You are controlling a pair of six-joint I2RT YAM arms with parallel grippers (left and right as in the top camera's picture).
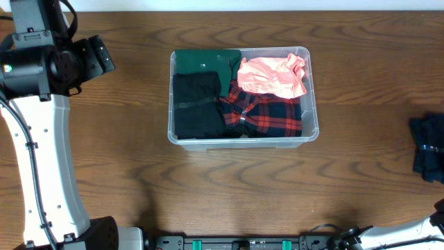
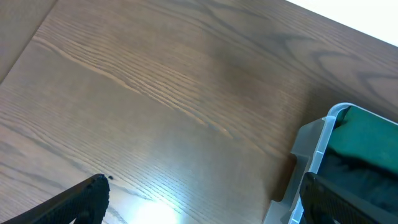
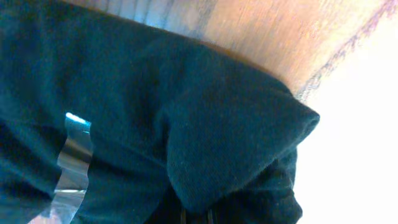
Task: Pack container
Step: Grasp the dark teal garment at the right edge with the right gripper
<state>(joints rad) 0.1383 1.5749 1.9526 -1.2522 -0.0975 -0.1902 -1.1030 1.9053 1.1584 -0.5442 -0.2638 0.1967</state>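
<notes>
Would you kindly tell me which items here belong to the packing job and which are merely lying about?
Part of the job: container; green garment, black garment, pink garment and plaid garment inside it; navy garment at the far right, likely next.
Just there: wooden table; left gripper, open.

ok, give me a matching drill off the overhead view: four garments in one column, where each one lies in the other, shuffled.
Things:
1. green garment
2. pink garment
3. red plaid garment
4. dark blue garment

Places (as seen in the overhead view):
A. on the table, outside the container, at the picture's right edge
B. in the container, upper right
C. in the container, upper left
D. in the container, lower right

Pairs: 1-C, 2-B, 3-D, 4-A
</notes>
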